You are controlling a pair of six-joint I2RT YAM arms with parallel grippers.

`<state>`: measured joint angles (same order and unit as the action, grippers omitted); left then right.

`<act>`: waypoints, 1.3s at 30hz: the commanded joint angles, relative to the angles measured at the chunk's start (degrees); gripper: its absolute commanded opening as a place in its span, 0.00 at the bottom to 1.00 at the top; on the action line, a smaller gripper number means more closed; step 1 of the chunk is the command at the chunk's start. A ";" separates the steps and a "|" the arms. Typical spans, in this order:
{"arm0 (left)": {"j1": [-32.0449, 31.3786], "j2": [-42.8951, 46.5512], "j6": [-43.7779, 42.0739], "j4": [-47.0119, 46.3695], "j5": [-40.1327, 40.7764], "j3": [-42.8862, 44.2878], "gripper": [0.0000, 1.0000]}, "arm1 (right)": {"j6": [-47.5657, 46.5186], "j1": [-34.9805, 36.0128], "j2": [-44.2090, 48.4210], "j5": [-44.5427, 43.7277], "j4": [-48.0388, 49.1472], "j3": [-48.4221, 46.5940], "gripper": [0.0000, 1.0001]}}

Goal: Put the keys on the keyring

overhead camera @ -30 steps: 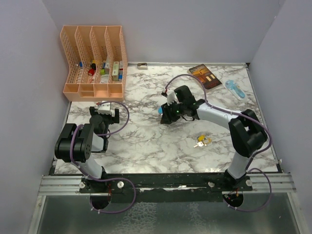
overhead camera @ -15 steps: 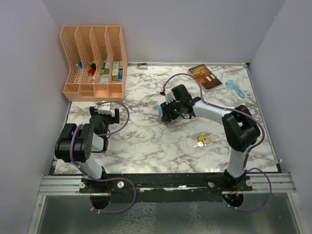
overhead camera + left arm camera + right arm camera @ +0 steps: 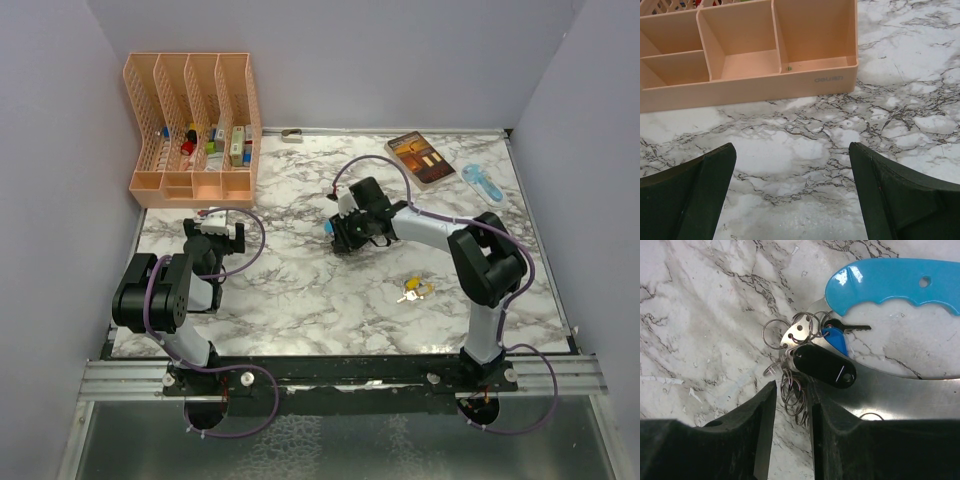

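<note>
The keyring [image 3: 824,365] lies on the marble table: a light-blue curved piece [image 3: 890,282], a black tag, a blue-capped key and several thin metal rings [image 3: 794,390]. My right gripper [image 3: 791,395] points down over it, jaws a narrow gap apart, with the stacked rings between the fingers; they touch the right finger and stand clear of the left one. From above, this gripper [image 3: 341,236] covers most of the bunch, and only its blue piece [image 3: 329,229] shows. Loose yellow keys [image 3: 413,291] lie near the front right. My left gripper [image 3: 792,150] is open and empty, low over the table [image 3: 212,232].
A peach desk organizer [image 3: 195,125] stands at the back left, just ahead of the left gripper [image 3: 750,50]. A phone-like slab [image 3: 420,158] and a pale-blue object [image 3: 483,183] lie at the back right. A small metal piece [image 3: 292,135] sits by the back wall.
The right arm's elbow has swung left and inward, while its gripper has come down and stayed over the keyring. The left arm and the yellow keys have not moved.
</note>
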<state>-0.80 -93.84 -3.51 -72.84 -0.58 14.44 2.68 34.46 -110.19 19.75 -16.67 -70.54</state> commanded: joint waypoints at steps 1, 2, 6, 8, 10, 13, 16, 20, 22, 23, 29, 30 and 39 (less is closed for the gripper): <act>0.38 -0.02 0.61 -1.89 0.13 0.03 0.99 | -1.04 0.58 -1.25 0.26 -0.02 -0.40 0.31; 0.44 -0.04 0.59 -1.95 0.14 0.03 0.99 | -1.08 0.73 -1.28 0.22 -0.11 -0.46 0.31; 0.42 -0.02 0.67 -1.93 0.13 0.02 0.99 | -1.07 1.27 -1.32 0.38 -0.13 -0.52 0.28; 0.40 -0.05 0.63 -1.94 0.10 0.03 0.99 | -1.01 1.46 -1.45 0.36 -0.20 -0.68 0.26; 0.45 -0.04 0.61 -1.92 0.15 0.00 0.99 | -1.01 1.77 -1.39 0.46 -0.27 -0.94 0.24; 0.44 -0.02 0.58 -1.96 0.09 0.05 0.99 | -1.00 2.01 -1.38 0.23 -0.36 -1.25 0.21; 0.45 -0.02 0.65 -1.94 0.11 0.02 0.99 | -0.91 2.10 -1.08 -0.66 -0.22 -1.35 0.20; 0.45 -0.03 0.61 -1.96 0.11 0.04 0.99 | -1.41 2.11 0.01 -1.78 0.09 -1.13 0.17; 0.45 -0.02 0.61 -1.96 0.11 0.02 0.99 | -1.69 2.11 1.18 -1.97 0.68 -0.77 0.13; 0.45 0.00 0.65 -1.93 0.11 -0.01 0.99 | -1.72 2.11 1.97 -2.13 1.56 -0.47 0.09; 0.45 0.15 0.59 -2.17 0.20 -0.24 0.99 | -2.14 2.10 8.79 -2.15 4.00 0.84 0.01; 0.40 0.13 0.69 -2.20 0.10 -0.25 0.99 | -2.26 2.10 9.89 -2.00 4.13 0.95 0.01; 0.37 13.62 -0.40 21.63 -8.90 9.97 0.99 | -2.45 2.10 15.37 1.32 2.52 0.53 0.01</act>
<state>-0.75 -86.89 -3.97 -60.42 -3.31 19.07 0.58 36.07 -97.25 18.70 -15.27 -69.69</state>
